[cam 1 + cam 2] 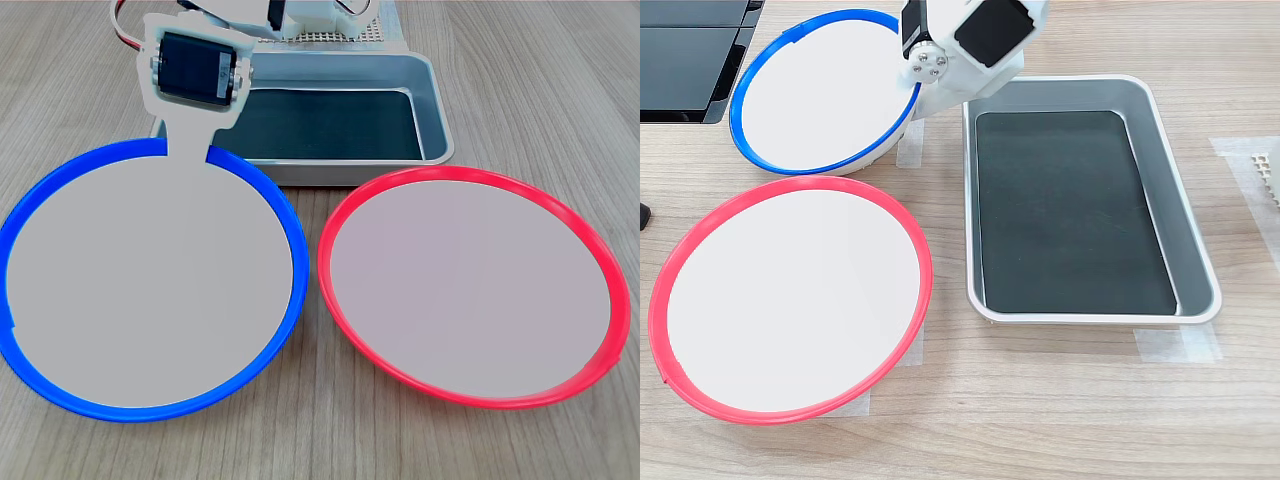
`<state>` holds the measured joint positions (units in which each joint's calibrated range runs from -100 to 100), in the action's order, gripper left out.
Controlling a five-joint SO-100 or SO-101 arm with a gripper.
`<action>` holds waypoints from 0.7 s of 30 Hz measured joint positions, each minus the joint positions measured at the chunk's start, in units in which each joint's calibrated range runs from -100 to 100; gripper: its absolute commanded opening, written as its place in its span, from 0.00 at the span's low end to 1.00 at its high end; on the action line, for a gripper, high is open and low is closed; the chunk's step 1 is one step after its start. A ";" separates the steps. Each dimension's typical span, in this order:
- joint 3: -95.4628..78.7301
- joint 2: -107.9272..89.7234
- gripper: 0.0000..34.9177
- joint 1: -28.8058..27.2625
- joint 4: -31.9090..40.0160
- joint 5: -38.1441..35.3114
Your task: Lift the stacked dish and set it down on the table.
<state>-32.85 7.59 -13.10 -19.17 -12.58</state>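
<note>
The gripper (187, 150) pinched the blue-rimmed plate (150, 285) by its far rim, keeping it level beside the red-rimmed plate (470, 285). It seemingly sat low on the table (560, 90), though contact was unclear.

A red-rimmed plate (470, 300) with a pale centre lies flat on the worktop; in the second exterior view (790, 300) it sits at the lower left. A grey rectangular metal tray (1160, 170) with a dark mat (1070, 210) covering its floor stands just beside it, toward the second exterior view's right. Pale tape strips (910, 135) are stuck to the wood near the tray's corners. A white perforated piece (1265, 175) shows at the second exterior view's right edge, and a black panel (685, 50) fills its upper left corner.
</note>
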 measured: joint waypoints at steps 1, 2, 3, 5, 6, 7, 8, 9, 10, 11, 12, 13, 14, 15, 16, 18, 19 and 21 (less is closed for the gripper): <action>0.00 0.00 0.25 0.00 0.00 0.00; 0.00 0.00 0.32 0.00 0.00 0.00; 0.00 0.09 0.36 0.09 0.00 0.00; 0.00 0.17 0.40 0.27 0.00 0.00; 0.00 0.09 0.40 0.18 0.00 -0.10; 0.00 0.09 0.40 0.18 -0.08 -0.20; 0.00 0.09 0.40 0.18 -0.33 -0.24; 0.00 0.09 0.40 0.18 -0.73 -0.29; 0.00 0.00 0.40 0.18 -0.98 -0.39; -0.36 -0.26 0.39 0.18 -1.39 -0.49; -0.82 -0.68 0.39 0.18 -1.88 -0.63; -1.36 -1.36 0.39 0.18 -2.45 -0.78; -1.63 -1.71 0.39 0.18 -2.69 -0.88; -2.00 -2.22 0.39 0.18 -3.18 -0.93; -2.54 -3.07 0.39 0.18 -3.92 -1.12; -3.54 -5.46 0.39 0.18 -6.20 -1.32; -3.81 -6.56 0.39 0.18 -7.26 -1.37; -4.26 -9.29 0.39 0.18 -10.20 -1.42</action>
<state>-37.11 -1.71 -12.92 -29.36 -13.99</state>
